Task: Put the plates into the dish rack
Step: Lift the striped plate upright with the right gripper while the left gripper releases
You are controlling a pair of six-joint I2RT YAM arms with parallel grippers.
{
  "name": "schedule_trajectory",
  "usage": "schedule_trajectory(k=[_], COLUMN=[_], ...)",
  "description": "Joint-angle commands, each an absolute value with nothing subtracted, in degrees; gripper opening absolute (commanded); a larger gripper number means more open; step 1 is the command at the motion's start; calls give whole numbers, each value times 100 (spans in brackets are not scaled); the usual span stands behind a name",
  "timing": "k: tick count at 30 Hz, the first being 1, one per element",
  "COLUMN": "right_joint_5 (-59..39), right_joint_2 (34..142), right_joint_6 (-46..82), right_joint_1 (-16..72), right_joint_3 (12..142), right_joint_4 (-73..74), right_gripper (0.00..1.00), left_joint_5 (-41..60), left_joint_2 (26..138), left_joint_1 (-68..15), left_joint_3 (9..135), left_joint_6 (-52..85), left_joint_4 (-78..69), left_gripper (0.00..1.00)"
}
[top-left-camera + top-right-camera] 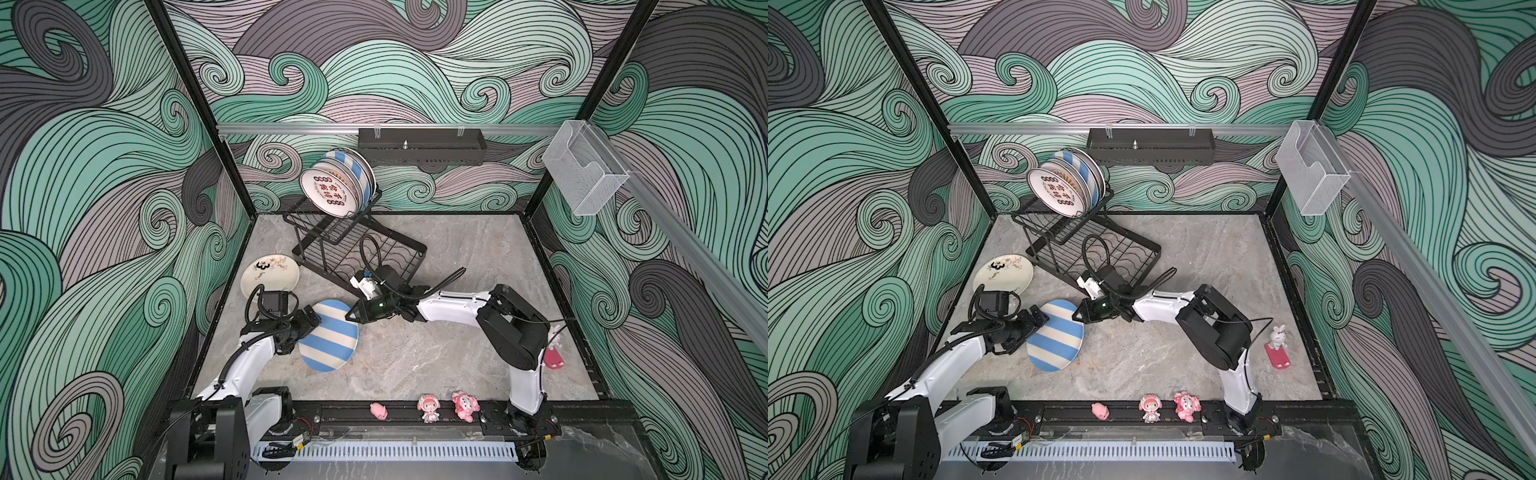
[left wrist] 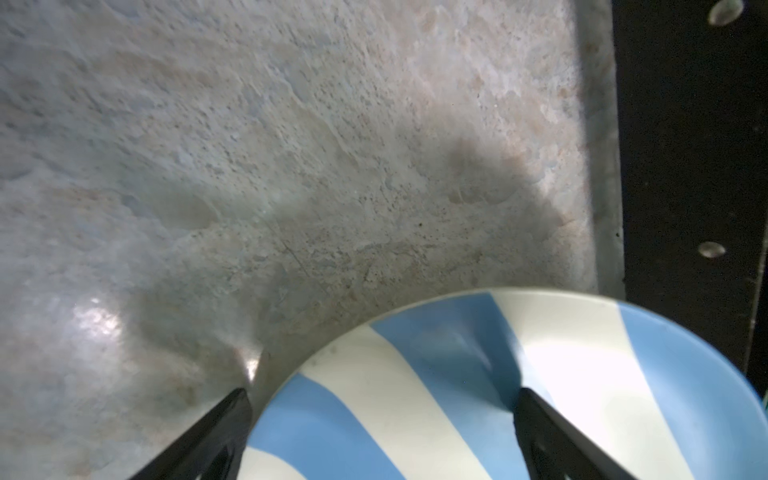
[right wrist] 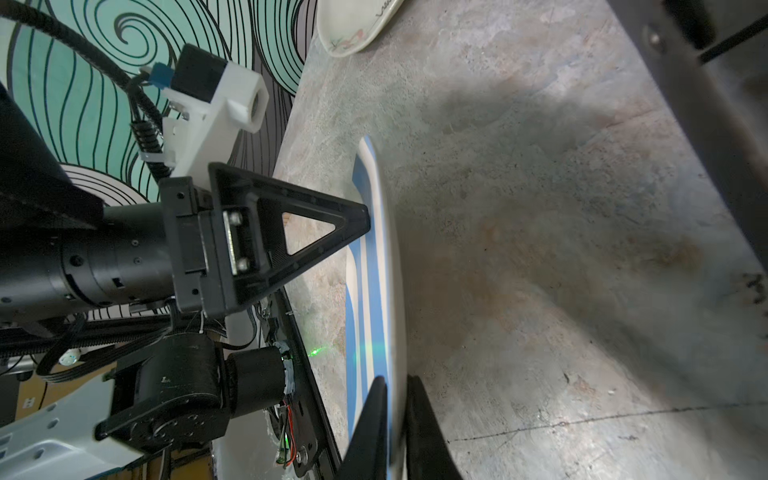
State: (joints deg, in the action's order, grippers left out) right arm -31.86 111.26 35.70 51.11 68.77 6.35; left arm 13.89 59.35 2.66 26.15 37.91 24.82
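A blue-and-cream striped plate [image 1: 328, 336] [image 1: 1054, 336] sits tilted at the table's left-middle. My right gripper [image 1: 350, 316] [image 3: 395, 386] is shut on its right rim, and the plate [image 3: 374, 291] shows edge-on between the jaws. My left gripper [image 1: 312, 316] [image 2: 382, 399] is open at the opposite rim, fingers wide apart over the plate [image 2: 436, 415]. The black wire dish rack [image 1: 357, 253] [image 1: 1092, 249] stands at the back, with several plates [image 1: 332, 191] upright in its upper tier. A cream floral plate with a black "3" [image 1: 270, 276] [image 3: 357, 25] lies flat to the rack's left.
Three pink figurines [image 1: 429, 408] stand along the black front rail, and a rabbit on a pink stand [image 1: 1277, 345] is at the right edge. A black perforated shelf [image 1: 422, 145] hangs on the back wall. A clear box [image 1: 584, 174] is mounted on the right wall.
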Motion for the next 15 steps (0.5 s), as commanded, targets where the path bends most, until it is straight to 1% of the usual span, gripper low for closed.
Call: schedule_trajectory(k=[1,4,12,15], right_joint_5=[-3141,-2986,-2726,-2399], right_joint_2=[10704,10350,8991,8478], right_joint_6=[3367,3083,1907,1367], right_joint_1=[5037,4939,4245,3920], right_joint_3=[6838,6823,7030,7316], right_joint_4=[404,4,-1575,-2250], right_gripper=[5,0,0,0], left_joint_5=[1385,1254,880,873], left_joint_2=[5862,5841,5849,5914], left_joint_1=[273,272,273,280], left_joint_3=[2869,2993,3386,3478], left_joint_6=[3686,3661,3614,3608], left_joint_4=[2780,2938,3026,2989], left_gripper=[99,99,98,99])
